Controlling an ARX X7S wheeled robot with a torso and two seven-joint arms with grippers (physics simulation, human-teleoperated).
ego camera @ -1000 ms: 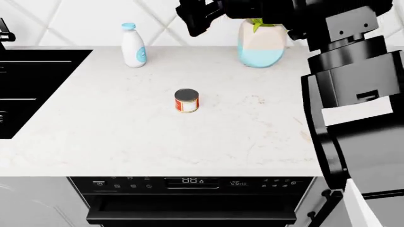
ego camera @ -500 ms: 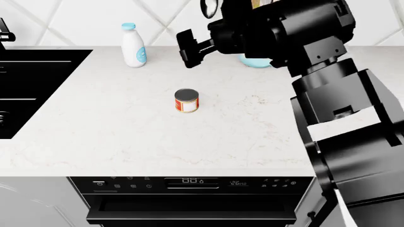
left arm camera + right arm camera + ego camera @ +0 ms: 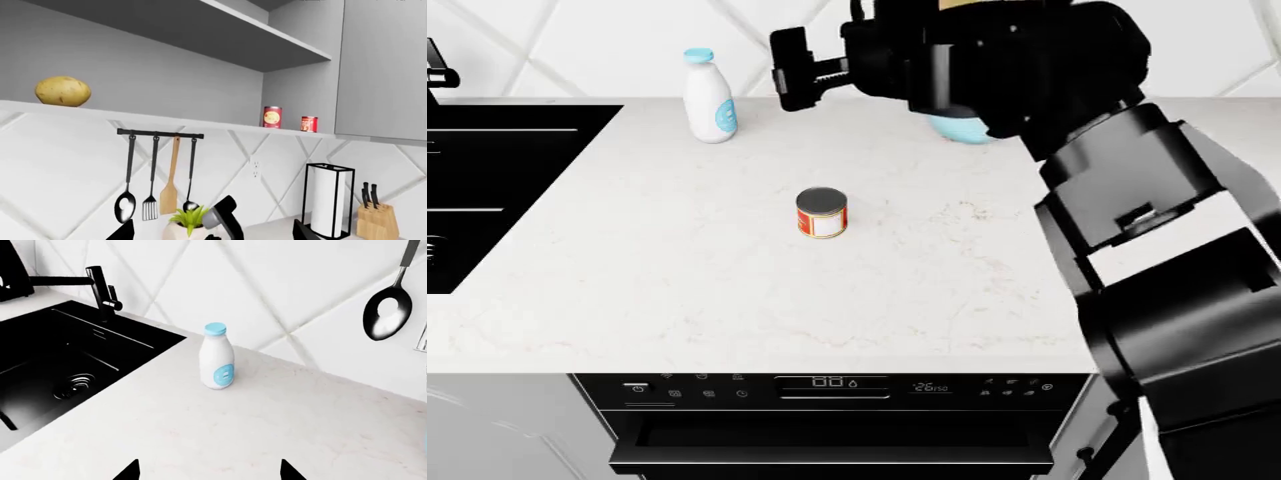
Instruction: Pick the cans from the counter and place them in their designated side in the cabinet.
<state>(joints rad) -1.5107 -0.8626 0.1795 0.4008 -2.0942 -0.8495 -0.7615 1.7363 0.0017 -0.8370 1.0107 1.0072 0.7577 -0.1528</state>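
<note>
Step in hand, as judged: reach for the next can. One squat can (image 3: 822,214) with a red-and-white label and grey metal top stands upright near the middle of the white bench (image 3: 667,290), nothing touching it. The right gripper (image 3: 790,67) hangs high over the far part of the bench, well apart from the can and nearer the white bottle (image 3: 709,96) with the blue cap. Its jaws look spread and carry nothing; in the right wrist view only the two dark tips show at the frame edge, set wide.

The left wrist view looks up at the wall: two red cans (image 3: 272,117) already stand on the cabinet shelf (image 3: 167,120), close together beside the cabinet's side wall, and a potato (image 3: 63,91) sits at the shelf's other end. The left gripper (image 3: 212,232) shows only dark tips at the frame edge, apparently apart and holding nothing.

Next move, as a judgement: bring the right gripper down and nearer, centre the spread jaws over the squat can, close on its sides, then lift to the shelf. The bottle must not be clipped on the way.

Writing: the can label is too small to read. The bottle bears a blue mark, illegible. The oven display (image 3: 830,383) below the bench shows digits, not clearly readable.
</note>
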